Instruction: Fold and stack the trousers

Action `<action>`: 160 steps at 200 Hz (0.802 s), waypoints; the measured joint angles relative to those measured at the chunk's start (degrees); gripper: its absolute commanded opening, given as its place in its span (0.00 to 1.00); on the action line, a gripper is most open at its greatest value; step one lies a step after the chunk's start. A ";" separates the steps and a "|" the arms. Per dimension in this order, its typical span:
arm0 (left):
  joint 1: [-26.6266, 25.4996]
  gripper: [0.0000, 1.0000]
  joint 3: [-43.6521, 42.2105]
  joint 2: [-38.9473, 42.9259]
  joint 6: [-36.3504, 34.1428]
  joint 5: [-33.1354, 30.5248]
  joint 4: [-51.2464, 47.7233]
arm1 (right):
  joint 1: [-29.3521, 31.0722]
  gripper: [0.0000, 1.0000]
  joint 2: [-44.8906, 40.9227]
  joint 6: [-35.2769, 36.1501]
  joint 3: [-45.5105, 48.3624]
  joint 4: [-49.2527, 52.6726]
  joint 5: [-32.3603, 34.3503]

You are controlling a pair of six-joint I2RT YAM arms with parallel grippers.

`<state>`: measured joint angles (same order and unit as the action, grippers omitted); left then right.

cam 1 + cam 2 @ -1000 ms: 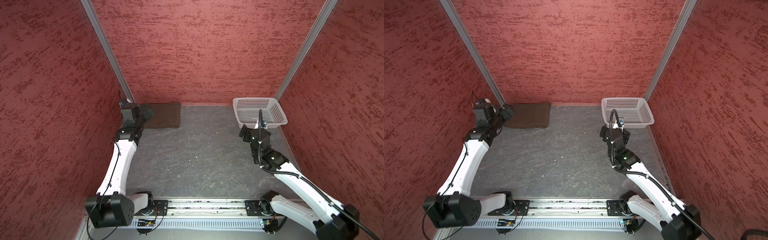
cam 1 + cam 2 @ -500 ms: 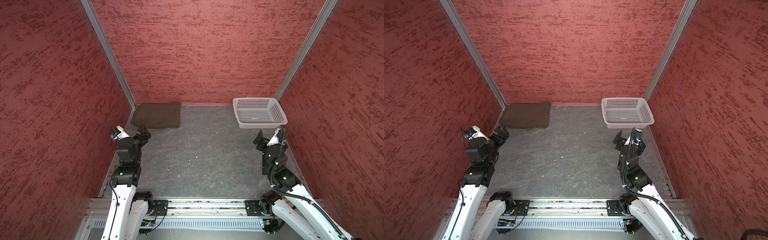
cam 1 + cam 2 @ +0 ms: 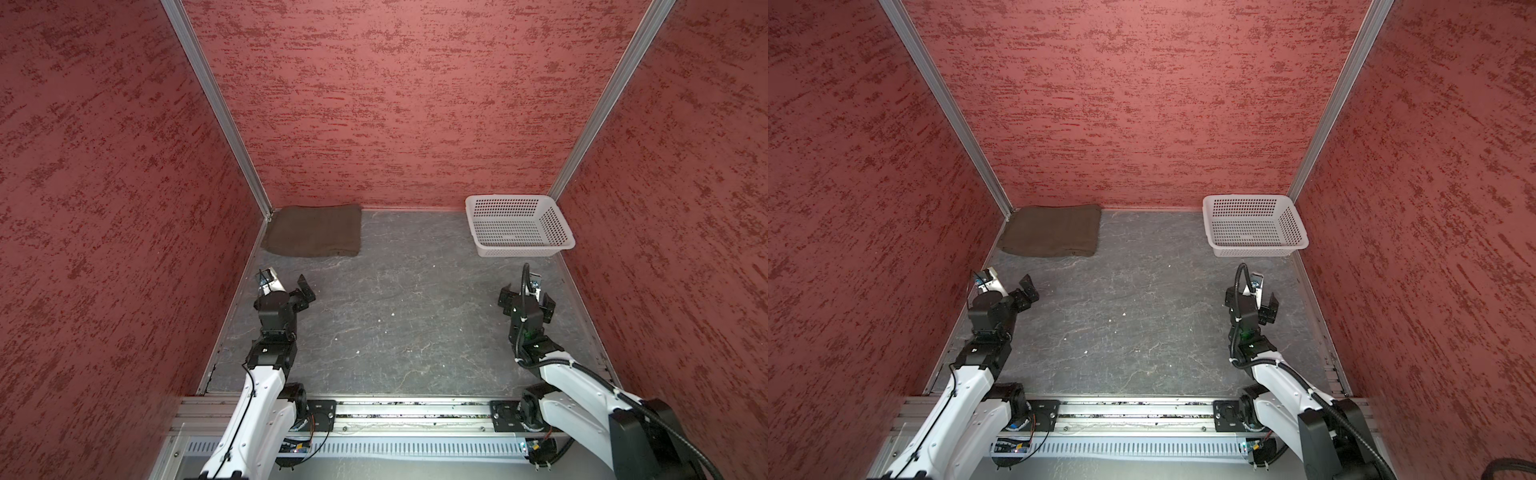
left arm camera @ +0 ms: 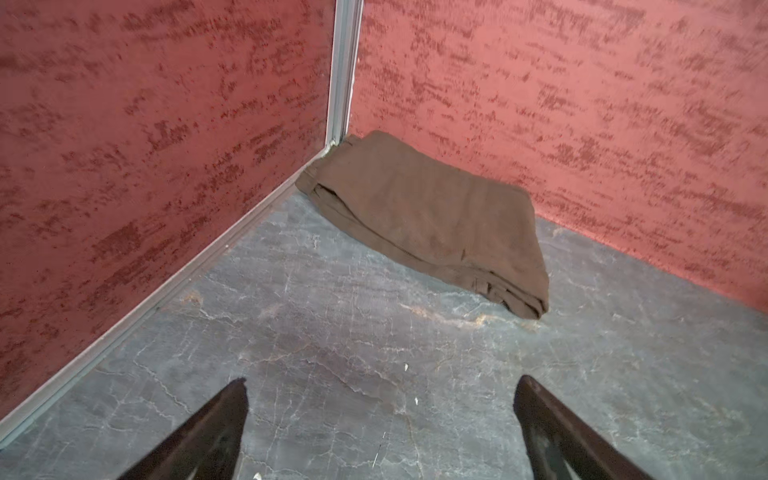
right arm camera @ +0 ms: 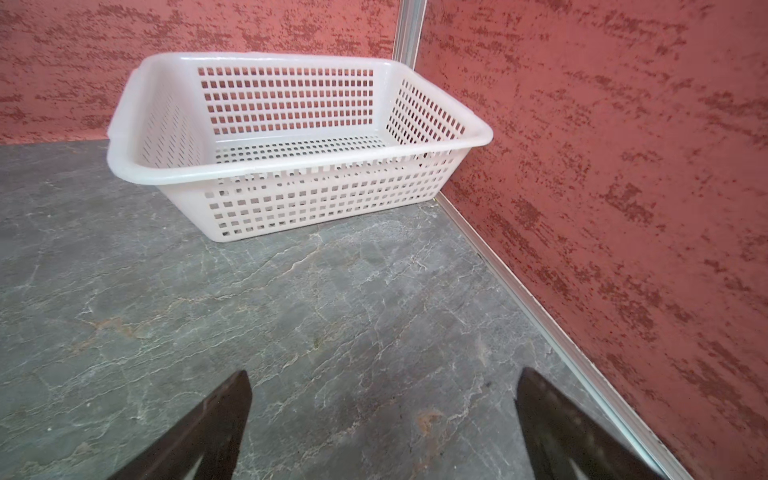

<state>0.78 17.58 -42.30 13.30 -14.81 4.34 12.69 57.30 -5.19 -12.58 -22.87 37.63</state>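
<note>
The dark brown trousers (image 3: 313,230) lay folded into a flat rectangle on the grey marbled table (image 3: 395,324). They were pushed into the far left corner, where the red walls (image 3: 395,104) met. The white perforated basket (image 3: 519,250) stood in the far right corner, well apart from them. The left gripper (image 4: 381,384) hung above the table near the trousers, not touching them, with its jaws spread wide and holding nothing. The right gripper (image 5: 384,376) hung near the basket, equally spread and holding nothing.
</note>
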 measured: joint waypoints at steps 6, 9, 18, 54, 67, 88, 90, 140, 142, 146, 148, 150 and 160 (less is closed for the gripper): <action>-0.02 0.99 -0.92 -2.16 -0.35 0.37 2.29 | -0.63 0.99 0.50 -0.39 0.00 -0.50 -0.48; -0.02 1.00 -1.27 -3.17 -0.50 0.48 3.32 | -0.92 0.99 0.66 -0.52 0.02 -0.79 -0.72; -0.09 1.00 -2.29 -7.50 -1.03 1.05 7.10 | -1.92 0.99 1.07 -1.07 0.02 -1.88 -1.64; -0.26 1.00 -2.19 -23.67 -2.80 1.42 19.91 | -7.89 0.99 3.58 -3.19 0.02 -6.19 -4.81; -0.46 0.99 -1.03 -27.85 -3.78 1.22 23.65 | -10.12 0.99 5.49 -3.67 0.02 -8.00 -5.81; -0.70 0.99 0.81 -33.64 -6.14 1.22 31.28 | -12.41 0.99 9.25 -4.28 -0.13 -11.82 -6.99; -0.70 0.99 0.94 -34.29 -6.36 1.27 32.17 | -12.59 0.99 9.70 -4.31 -0.17 -12.28 -7.08; -0.68 0.99 1.07 -45.55 -11.06 7.32 46.97 | -16.20 0.99 22.21 -5.75 -2.47 -25.77 -10.45; -0.61 1.00 0.98 -45.62 -11.08 7.56 47.30 | -16.31 0.99 22.47 -5.79 -2.58 -25.81 -10.97; -0.39 0.99 0.94 -45.68 -11.15 8.07 47.69 | -16.44 0.99 23.02 -5.77 -2.60 -26.43 -11.67; -0.33 0.99 0.92 -45.70 -11.13 8.37 47.80 | -16.52 0.99 23.26 -5.70 -2.60 -26.97 -11.89; -0.20 0.99 0.92 -45.70 -11.19 8.63 47.98 | -16.63 0.99 23.47 -5.66 -2.60 -27.32 -12.26; 0.57 0.99 0.92 -45.64 -11.17 9.51 48.76 | -16.79 0.99 24.04 -5.33 -2.60 -28.98 -14.08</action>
<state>1.34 18.50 -87.94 2.13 -5.30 53.10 -4.10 81.34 -10.52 -15.18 -51.86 23.55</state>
